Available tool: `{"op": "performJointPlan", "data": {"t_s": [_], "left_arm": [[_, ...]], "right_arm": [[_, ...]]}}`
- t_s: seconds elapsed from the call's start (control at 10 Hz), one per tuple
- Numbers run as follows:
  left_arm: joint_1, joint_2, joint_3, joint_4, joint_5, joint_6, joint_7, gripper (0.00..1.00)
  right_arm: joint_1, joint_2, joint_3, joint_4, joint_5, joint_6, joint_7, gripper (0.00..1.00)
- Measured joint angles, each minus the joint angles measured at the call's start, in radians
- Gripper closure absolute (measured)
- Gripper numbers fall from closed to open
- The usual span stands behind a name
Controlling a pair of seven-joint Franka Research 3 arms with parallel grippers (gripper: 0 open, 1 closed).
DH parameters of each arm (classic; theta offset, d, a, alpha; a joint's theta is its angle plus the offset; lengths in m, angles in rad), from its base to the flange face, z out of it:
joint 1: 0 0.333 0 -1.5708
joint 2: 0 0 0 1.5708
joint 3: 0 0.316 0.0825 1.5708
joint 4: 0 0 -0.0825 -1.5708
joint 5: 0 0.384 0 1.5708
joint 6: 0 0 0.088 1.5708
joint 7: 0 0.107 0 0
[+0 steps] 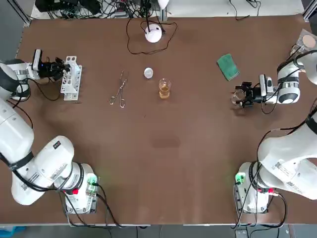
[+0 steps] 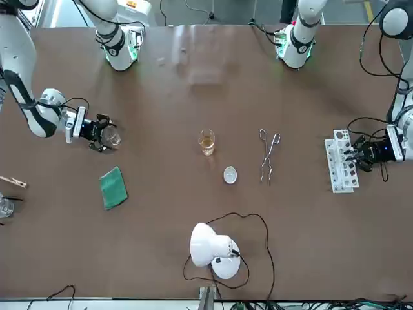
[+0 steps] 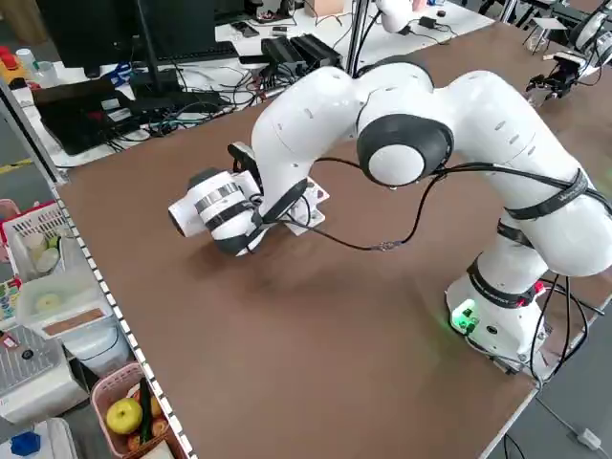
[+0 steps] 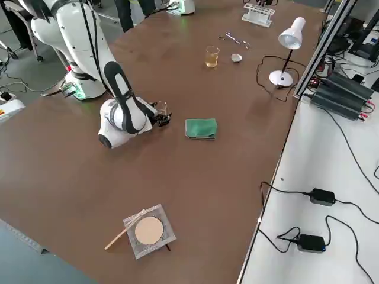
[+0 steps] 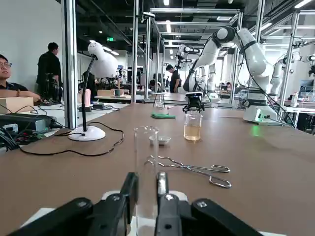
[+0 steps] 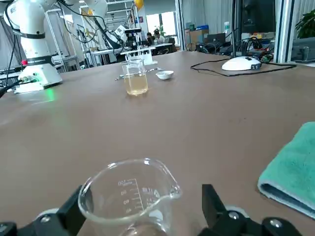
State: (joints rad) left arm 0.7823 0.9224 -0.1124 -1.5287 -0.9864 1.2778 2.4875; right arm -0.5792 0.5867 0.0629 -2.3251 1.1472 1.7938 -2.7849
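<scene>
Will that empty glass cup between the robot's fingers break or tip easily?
The beaker between the right gripper's open fingers looks like thin glass, so a hard squeeze might crack it. Empty, it is probably light and could slide or tip.

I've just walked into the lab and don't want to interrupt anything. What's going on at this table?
Two robot arms are each at a piece of glassware. The left gripper is shut on a tube at the rack on its side of the table. The right gripper is open, with its fingers on either side of an empty beaker that stands near a green cloth. In the middle, away from both, are a filled beaker, tongs, a small dish and a lamp.
</scene>
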Motion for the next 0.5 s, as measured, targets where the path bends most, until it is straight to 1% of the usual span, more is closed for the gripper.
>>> {"op": "performJointPlan", "data": {"t_s": [0.3, 0.5], "left_arm": [[0.002, -0.007, -0.008, 0.002, 0.001, -0.003, -0.006, 0.79], [0.003, -0.023, -0.018, 0.003, 0.007, -0.014, -0.013, 0.79]], "right_arm": [[0.002, 0.002, -0.001, -0.001, 0.012, 0.009, -0.016, 0.00], [0.002, 0.024, -0.001, -0.002, 0.033, 0.014, -0.031, 0.00]]}}
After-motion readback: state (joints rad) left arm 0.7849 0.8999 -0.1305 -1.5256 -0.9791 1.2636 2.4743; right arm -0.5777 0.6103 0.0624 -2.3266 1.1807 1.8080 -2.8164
